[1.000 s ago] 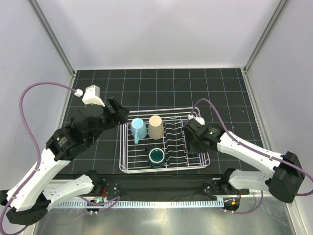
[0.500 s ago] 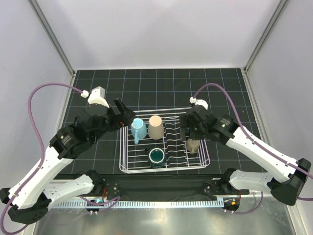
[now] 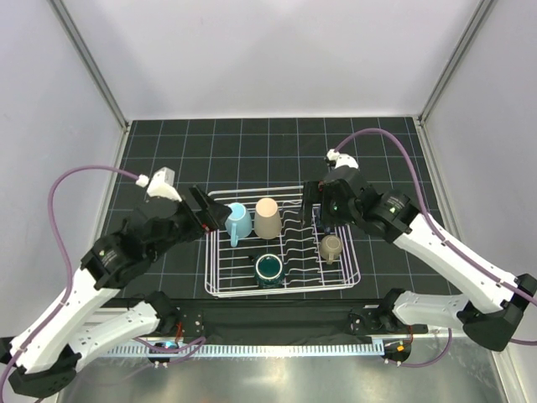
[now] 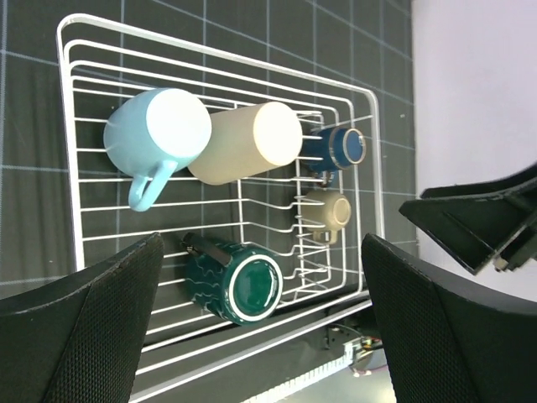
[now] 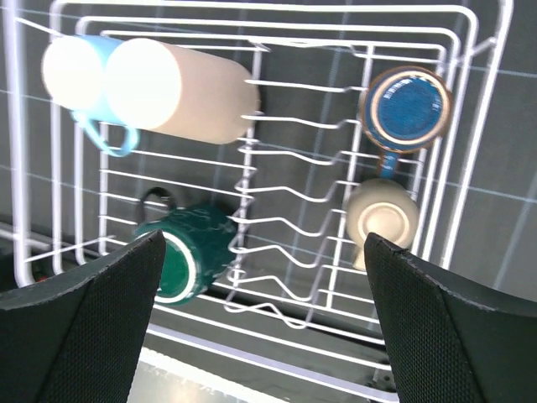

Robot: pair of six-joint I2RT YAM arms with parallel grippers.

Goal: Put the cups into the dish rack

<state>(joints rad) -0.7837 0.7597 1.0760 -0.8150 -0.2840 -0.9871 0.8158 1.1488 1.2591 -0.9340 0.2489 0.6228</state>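
The white wire dish rack [image 3: 285, 293] holds a light blue mug [image 3: 236, 222] and a beige handleless cup [image 3: 268, 218] at its far left. A dark teal mug [image 3: 268, 268] lies at the near middle and a small tan mug [image 3: 331, 248] at the right. The wrist views also show a dark blue mug [image 5: 406, 107] just behind the tan mug [image 5: 383, 220]. My left gripper [image 3: 205, 211] hovers open by the rack's far-left corner. My right gripper [image 3: 324, 201] hangs open above the rack's far right, covering the dark blue mug from above. Neither holds anything.
The rack sits on a black gridded mat [image 3: 277, 151] between grey walls. The arm bases and a metal rail [image 3: 277, 346] line the near edge.
My right gripper opened, left the tan mug in the rack and rose up and back. My left gripper opened fully and drew slightly back to the near left.
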